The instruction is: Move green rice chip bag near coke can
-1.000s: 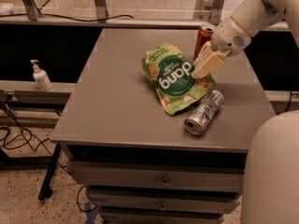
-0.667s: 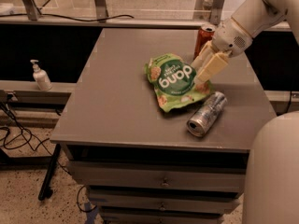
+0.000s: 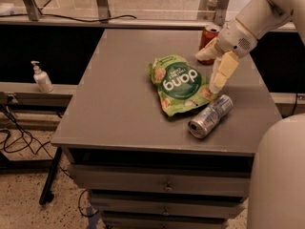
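The green rice chip bag lies flat in the middle of the grey table, its "dang" label upside down. The red coke can stands upright behind the bag's right end, about a hand's width away and partly hidden by the arm. My gripper hangs over the bag's right edge, between the bag and the coke can. Its two pale fingers are spread apart and hold nothing.
A silver-grey can lies on its side just in front of the bag's right corner, close to the table's front edge. Drawers sit under the table. A soap dispenser stands on a ledge to the left. The robot's white body fills the lower right.
The bag, held tilted at its right edge before, has settled flat a little further right. The gripper's fingers have spread and let go of it.
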